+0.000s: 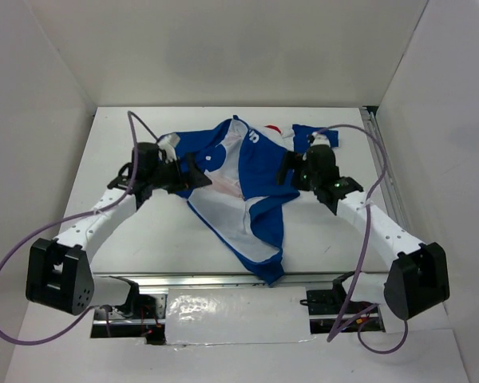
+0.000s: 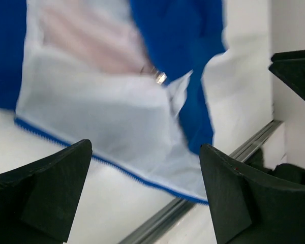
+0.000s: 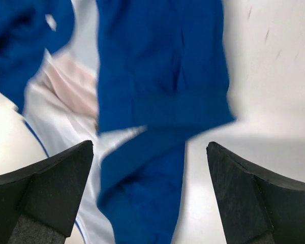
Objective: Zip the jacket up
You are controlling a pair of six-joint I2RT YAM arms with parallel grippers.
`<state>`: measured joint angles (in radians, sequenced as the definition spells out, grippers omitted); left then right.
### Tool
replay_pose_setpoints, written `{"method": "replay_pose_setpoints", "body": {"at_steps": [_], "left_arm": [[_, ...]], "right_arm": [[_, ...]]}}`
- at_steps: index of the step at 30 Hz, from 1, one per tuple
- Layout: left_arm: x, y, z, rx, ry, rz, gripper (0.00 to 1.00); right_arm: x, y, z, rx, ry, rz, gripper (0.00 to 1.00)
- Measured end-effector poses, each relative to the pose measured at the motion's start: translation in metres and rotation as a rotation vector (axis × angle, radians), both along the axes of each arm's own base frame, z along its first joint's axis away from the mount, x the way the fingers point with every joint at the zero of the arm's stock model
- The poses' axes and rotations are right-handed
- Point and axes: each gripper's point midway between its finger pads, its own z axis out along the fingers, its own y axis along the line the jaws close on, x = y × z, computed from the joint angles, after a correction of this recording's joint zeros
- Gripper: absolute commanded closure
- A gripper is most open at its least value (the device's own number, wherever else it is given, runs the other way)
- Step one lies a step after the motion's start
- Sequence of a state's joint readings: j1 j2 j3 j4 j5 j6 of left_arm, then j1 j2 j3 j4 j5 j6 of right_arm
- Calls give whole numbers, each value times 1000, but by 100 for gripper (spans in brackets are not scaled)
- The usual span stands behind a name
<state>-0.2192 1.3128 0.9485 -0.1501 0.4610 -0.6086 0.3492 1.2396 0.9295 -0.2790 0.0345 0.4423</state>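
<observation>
The jacket (image 1: 255,167) lies crumpled and open in the middle of the table, blue outside with its white lining up and a red patch at the far edge. My left gripper (image 1: 198,177) hovers at its left side, open. In the left wrist view the lining (image 2: 91,112) and a blue toothed zipper edge (image 2: 117,168) lie between the spread fingers (image 2: 51,188), and a small metal zipper pull (image 2: 160,77) shows farther in. My right gripper (image 1: 286,171) is open over the right side, with blue jacket fabric (image 3: 157,76) below the gap between its fingers (image 3: 259,198). Neither holds anything.
A metal rail (image 1: 223,279) runs along the near table edge, also seen as the rail (image 2: 193,203) under the left gripper. Another rail (image 1: 381,159) lines the right side. White walls enclose the table. Purple cables (image 1: 132,128) loop off both arms.
</observation>
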Motion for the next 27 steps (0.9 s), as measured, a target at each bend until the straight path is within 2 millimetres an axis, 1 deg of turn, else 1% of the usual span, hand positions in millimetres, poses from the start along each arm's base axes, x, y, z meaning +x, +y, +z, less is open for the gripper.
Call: {"method": "replay_pose_setpoints", "body": {"at_steps": [1, 2, 4, 5, 7, 9, 11, 13, 15, 18, 21, 24, 27], "left_arm": [[-9, -4, -16, 17, 38, -9, 1], [-17, -5, -30, 34, 78, -4, 1], [-27, 4, -56, 69, 160, 39, 1], [-29, 11, -65, 84, 192, 68, 1], [-28, 28, -76, 96, 238, 139, 1], [-25, 46, -84, 105, 265, 209, 1], [-24, 65, -92, 107, 296, 283, 1], [-24, 81, -99, 108, 320, 336, 1], [-23, 91, -101, 102, 331, 366, 1], [-20, 89, -101, 90, 320, 358, 1], [-17, 82, -109, 88, 347, 349, 1], [-10, 76, -123, 106, 398, 337, 1], [-3, 69, -130, 113, 411, 319, 1]], "right_arm": [[-8, 3, -15, -14, 32, 1, 0], [-18, 9, -27, -30, 58, 14, 0], [-37, 25, -44, -57, 102, 48, 0], [-44, 31, -48, -68, 115, 57, 0], [-56, 48, -50, -83, 117, 76, 0], [-68, 59, -54, -96, 130, 80, 0], [-80, 65, -62, -112, 161, 78, 0], [-90, 67, -73, -127, 204, 69, 0], [-102, 67, -90, -148, 250, 63, 2], [-125, 64, -121, -198, 328, 79, 4], [-148, 61, -140, -246, 383, 114, 4], [-162, 66, -141, -259, 395, 148, 3], [-181, 70, -137, -250, 389, 188, 2]]}}
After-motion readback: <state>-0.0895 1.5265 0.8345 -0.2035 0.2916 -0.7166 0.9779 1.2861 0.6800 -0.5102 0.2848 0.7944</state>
